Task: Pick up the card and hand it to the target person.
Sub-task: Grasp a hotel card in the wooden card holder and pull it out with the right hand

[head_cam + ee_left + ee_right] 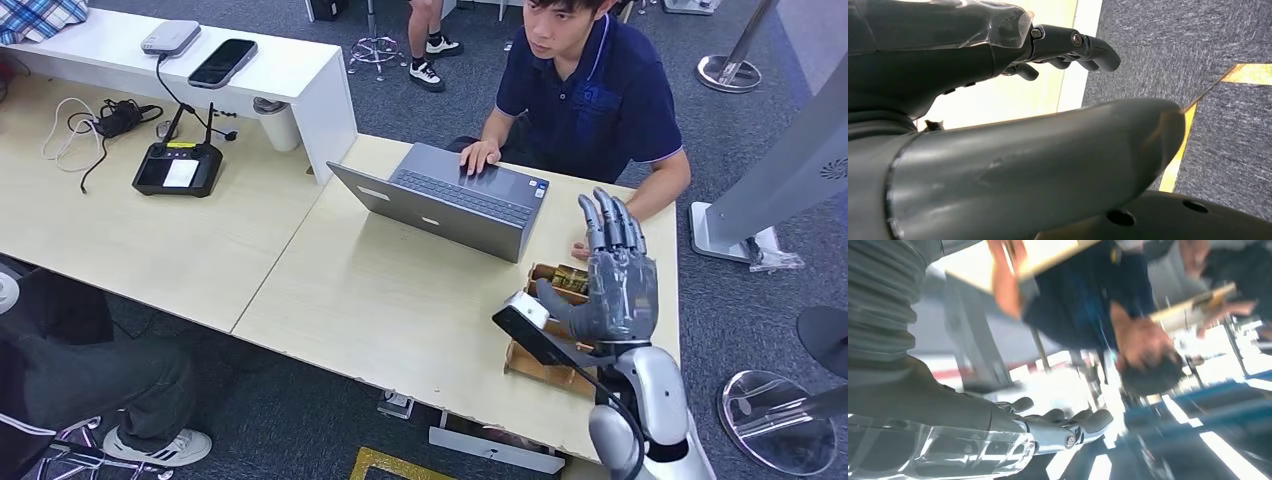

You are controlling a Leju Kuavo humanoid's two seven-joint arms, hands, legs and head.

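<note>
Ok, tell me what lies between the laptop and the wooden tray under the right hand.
Nothing: in the head view just a narrow bare strip of tabletop separates the laptop from the wooden tray.

The table [400, 300] is pale wood-grain laminate with a smooth matt face, and at about four o'clock on it sits a brown wooden tray [540, 362] with a duller, rougher look. The right hand [615, 285] is grey matt plastic with darker fingers on a glossy silver forearm [655, 400], while the left hand [1013, 165] shows smooth dark grey plastic with a clear glossy cover over its back. The laptop [450, 205] at twelve o'clock has a matt grey metal-like shell, the person's shirt [600, 100] is soft navy cloth, and the floor [760, 110] is rough grey carpet.
</note>
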